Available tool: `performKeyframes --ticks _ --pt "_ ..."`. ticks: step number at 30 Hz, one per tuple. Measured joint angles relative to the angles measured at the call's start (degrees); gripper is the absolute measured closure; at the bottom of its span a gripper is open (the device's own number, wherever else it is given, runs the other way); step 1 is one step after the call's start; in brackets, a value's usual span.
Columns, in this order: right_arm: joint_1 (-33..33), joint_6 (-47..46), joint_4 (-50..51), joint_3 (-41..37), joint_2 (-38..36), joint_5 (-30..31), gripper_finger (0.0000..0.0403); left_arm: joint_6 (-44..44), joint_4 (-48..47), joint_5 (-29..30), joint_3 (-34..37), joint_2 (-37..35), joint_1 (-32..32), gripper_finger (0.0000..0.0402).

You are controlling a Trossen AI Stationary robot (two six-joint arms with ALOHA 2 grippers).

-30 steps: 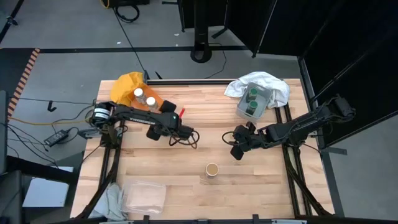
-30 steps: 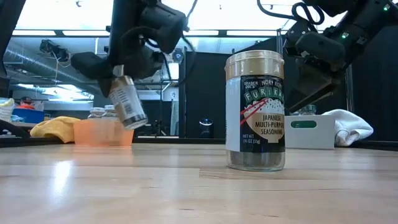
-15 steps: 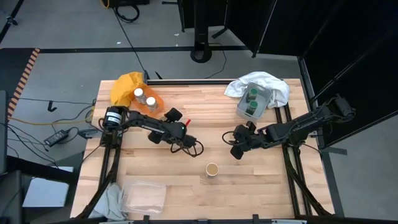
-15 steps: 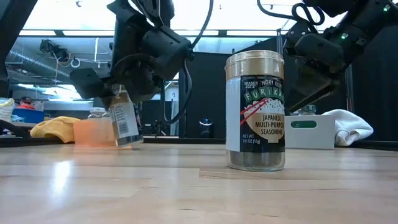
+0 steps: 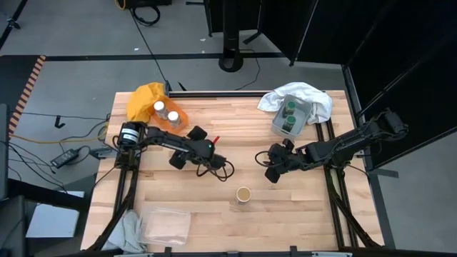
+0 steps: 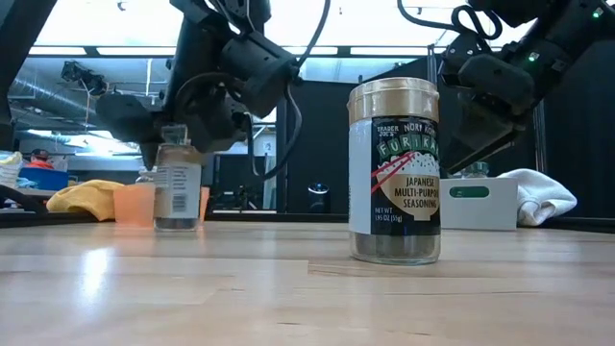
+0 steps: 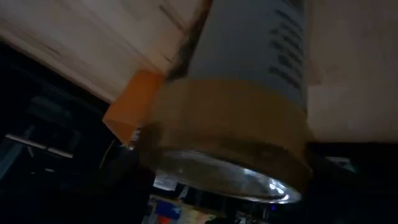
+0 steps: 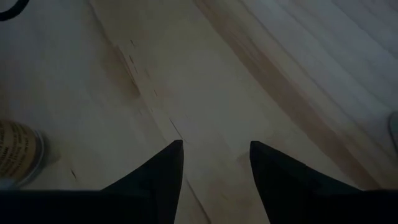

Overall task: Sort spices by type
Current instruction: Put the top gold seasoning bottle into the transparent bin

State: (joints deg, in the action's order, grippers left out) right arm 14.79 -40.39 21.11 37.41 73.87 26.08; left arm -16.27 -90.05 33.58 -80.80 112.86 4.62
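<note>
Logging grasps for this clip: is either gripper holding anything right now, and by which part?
The left gripper has just released a spice jar; the jar stands upright on the table. The right gripper is open and holds nothing.

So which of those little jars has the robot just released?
The clear-looking jar under the left gripper, mid-table. The furikake jar, the orange-tray pair and the grey-tray pair stand free.

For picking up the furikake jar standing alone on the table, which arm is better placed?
Right. The right tool hovers open beside the furikake jar, while the left tool has just released another jar.
</note>
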Motion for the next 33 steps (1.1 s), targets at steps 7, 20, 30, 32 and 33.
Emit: performKeyframes --ticks 7,20,30,32,33 --pt "0.0 1.52 -0.23 0.0 0.0 -0.02 0.0209 2.93 -0.03 -0.15 -5.07 0.0 0.0 0.0066" --pt "-1.0 8.24 -10.0 0.0 0.0 -3.9 0.0202 4.31 0.05 -1.29 -28.12 0.0 0.0 0.0064" --pt "-0.72 24.02 -32.63 0.0 0.0 -8.83 0.0171 7.6 -0.13 -1.33 -47.74 -3.03 0.0 0.0064" --pt "-0.05 26.6 -36.53 0.0 0.0 -9.37 0.0156 9.23 0.08 -1.33 -50.7 -4.28 -0.11 0.0064" --pt "0.35 27.46 -38.19 0.0 0.0 -9.52 0.0146 10.18 0.0 -1.33 -52.02 -4.94 -0.11 0.0064"
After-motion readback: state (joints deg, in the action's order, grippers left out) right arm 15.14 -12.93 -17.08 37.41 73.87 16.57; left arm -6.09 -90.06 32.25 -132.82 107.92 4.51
